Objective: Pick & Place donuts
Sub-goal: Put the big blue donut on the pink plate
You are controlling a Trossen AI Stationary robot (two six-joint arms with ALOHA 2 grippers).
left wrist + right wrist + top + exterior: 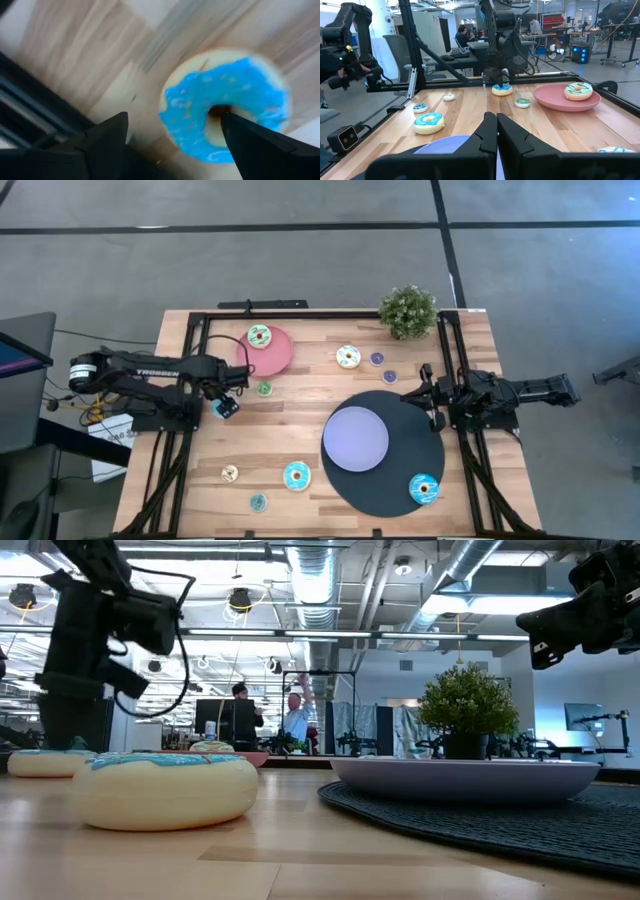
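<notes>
Holding one donut [259, 335], pink plate [280, 358], lavender plate [355, 439] bare, left gripper [226, 407] spread around blue donut [225, 107], right gripper [428, 395] closed

Left tool [226, 408] points down, fingers spread; right tool [428, 394] waits with fingers together.

Light is bright and even over the tabletop [300, 380] in the high view, coming from above, and the black mat [395, 485] and the arms throw only faint, soft shadows. In the low view the ceiling lamps [240, 600] of the hall glare against the silvery ducts, the nearest donut [165, 790] and the wood in front of it are soft and out of focus, and the arms stand as dark shapes against the lit room. The left wrist view is heavily blurred, its blue-iced donut [225, 107] smeared at the rim and the dark fingers [105, 145] without detail, while the right wrist view is sharp and evenly lit, with straight frame bars bending slightly toward its edges.
</notes>
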